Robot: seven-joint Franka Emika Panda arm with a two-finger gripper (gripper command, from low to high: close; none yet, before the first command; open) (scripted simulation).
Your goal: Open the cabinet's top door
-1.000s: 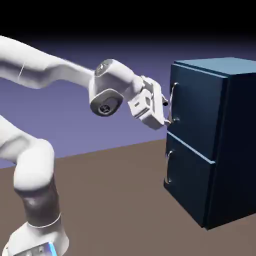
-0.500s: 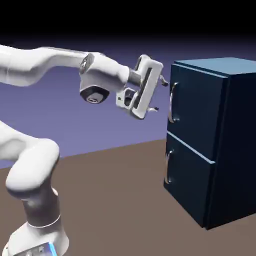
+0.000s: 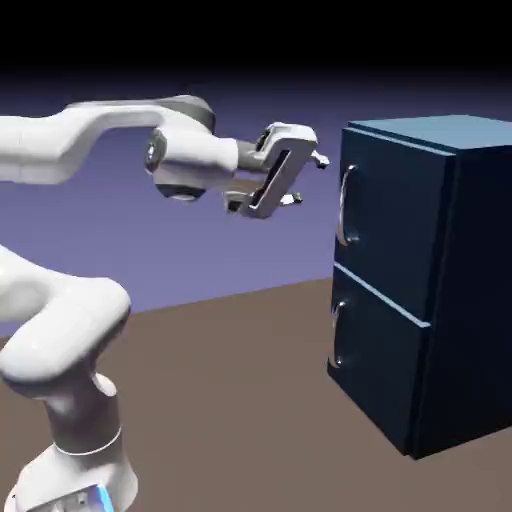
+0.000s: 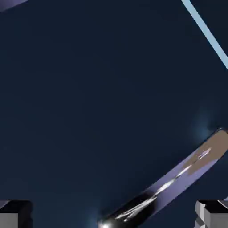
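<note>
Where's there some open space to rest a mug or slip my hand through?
Brown floor lies bare between the robot's base and the cabinet. Open air separates the gripper from the top door's handle. Between handle and door looks tight.

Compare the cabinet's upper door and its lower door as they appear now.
The top door is the taller panel; the lower door is shorter. The top door's handle is the one in front of the open hand, with a gap between; the lower door's handle sits well below the hand. Both doors are dark navy, shut, and carry a curved silver handle near the same side edge.
</note>
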